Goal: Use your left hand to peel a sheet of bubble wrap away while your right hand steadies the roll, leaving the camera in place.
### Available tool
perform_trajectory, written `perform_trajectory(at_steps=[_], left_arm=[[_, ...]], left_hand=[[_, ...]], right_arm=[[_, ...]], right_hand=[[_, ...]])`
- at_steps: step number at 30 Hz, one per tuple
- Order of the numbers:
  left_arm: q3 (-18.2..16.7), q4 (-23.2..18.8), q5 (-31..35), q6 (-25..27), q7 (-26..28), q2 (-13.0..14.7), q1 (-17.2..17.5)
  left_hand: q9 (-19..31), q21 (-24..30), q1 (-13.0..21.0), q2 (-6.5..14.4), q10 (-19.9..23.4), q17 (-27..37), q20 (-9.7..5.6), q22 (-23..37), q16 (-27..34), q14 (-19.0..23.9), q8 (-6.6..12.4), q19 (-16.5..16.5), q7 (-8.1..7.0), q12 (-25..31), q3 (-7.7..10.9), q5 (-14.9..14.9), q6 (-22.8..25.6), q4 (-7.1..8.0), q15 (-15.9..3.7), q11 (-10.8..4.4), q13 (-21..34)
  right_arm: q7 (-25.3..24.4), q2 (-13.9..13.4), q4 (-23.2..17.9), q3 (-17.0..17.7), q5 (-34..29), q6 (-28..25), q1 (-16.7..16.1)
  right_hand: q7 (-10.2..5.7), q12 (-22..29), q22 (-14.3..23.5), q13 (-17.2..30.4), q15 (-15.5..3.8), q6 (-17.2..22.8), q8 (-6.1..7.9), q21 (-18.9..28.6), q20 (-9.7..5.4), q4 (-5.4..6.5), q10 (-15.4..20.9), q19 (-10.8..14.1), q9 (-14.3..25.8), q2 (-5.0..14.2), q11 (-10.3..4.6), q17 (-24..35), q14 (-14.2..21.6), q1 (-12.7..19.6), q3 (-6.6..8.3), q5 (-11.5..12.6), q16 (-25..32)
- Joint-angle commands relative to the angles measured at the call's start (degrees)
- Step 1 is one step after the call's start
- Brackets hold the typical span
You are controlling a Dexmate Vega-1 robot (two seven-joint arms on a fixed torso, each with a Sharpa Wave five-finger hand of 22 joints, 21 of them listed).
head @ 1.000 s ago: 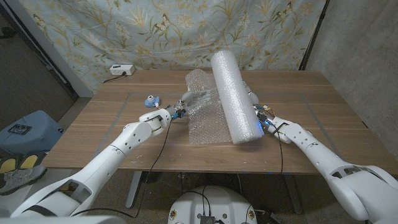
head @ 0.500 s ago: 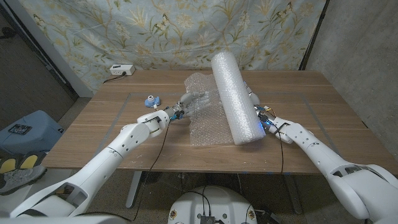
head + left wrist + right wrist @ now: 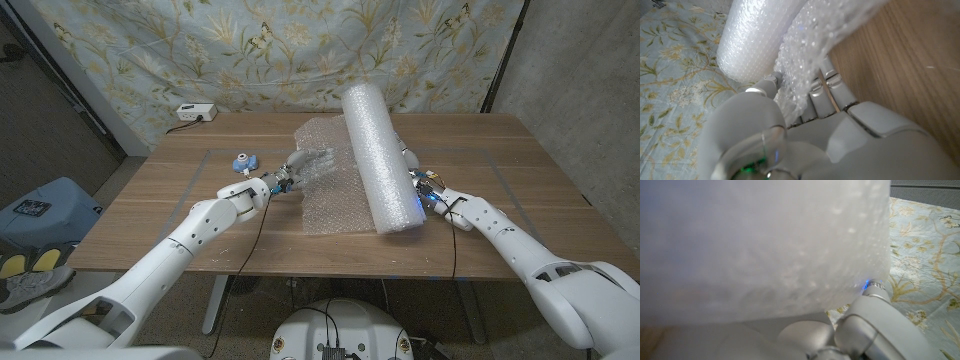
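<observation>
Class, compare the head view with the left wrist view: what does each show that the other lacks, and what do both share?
Head view alone: the small blue camera on the wooden table, the right hand against the roll, a white box at the far edge. Left wrist view alone: the left hand's fingers gripping the sheet's edge, close up. Both: the bubble wrap roll, the loose sheet, floral curtain.

Translucent white bubble wrap roll [image 3: 382, 160], blue camera [image 3: 242, 159], brown wooden table [image 3: 520, 170]

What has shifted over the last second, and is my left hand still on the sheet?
Yes. The left hand still grips the bubble wrap sheet and has drawn its edge slightly further left, away from the roll. The roll has barely moved, with the right hand still against its right side. The small blue camera has stayed in place.
</observation>
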Motion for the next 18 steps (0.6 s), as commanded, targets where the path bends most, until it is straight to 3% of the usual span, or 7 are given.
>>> perform_trajectory(at_steps=[1, 18], left_arm=[[-0.41, -0.57, -0.86, 0.44, 0.63, 0.39, 0.26], [-2.06, -1.00, -2.75, 1.32, 2.63, 1.25, 1.06]], left_hand=[[0.19, 0.40, -0.41, -0.17, 0.86, 0.22, -0.06, 0.03, 0.45, 0.07, -0.37, -0.14, 1.47, -0.14, 0.26, 0.05, 1.20, -0.02, -0.31, -0.37, 0.16], [0.32, 0.94, -0.43, -0.19, 1.04, 0.28, -0.09, -0.02, 0.48, 0.04, -0.50, -0.28, 1.45, -0.38, 0.36, 0.05, 1.30, -0.05, -0.40, -0.38, 0.36]], right_arm=[[-0.32, -0.46, 0.27, 0.06, -0.05, -1.68, 0.22], [-1.50, -1.42, 2.35, -1.47, -0.55, -8.31, 2.55]], right_hand=[[0.14, -0.21, 0.19, 0.26, 0.25, -0.22, 0.40, 0.53, 0.25, -0.15, -0.09, 0.46, 0.06, -0.08, 0.40, 0.13, 0.21, -0.44, -0.27, 0.55, 0.01], [0.39, -0.35, 0.17, 0.27, 0.36, -0.17, 0.62, 0.77, 0.19, 0.29, 0.32, 1.36, 0.05, 0.28, 0.46, 0.16, 0.83, -1.38, -0.53, 0.78, 0.20]])
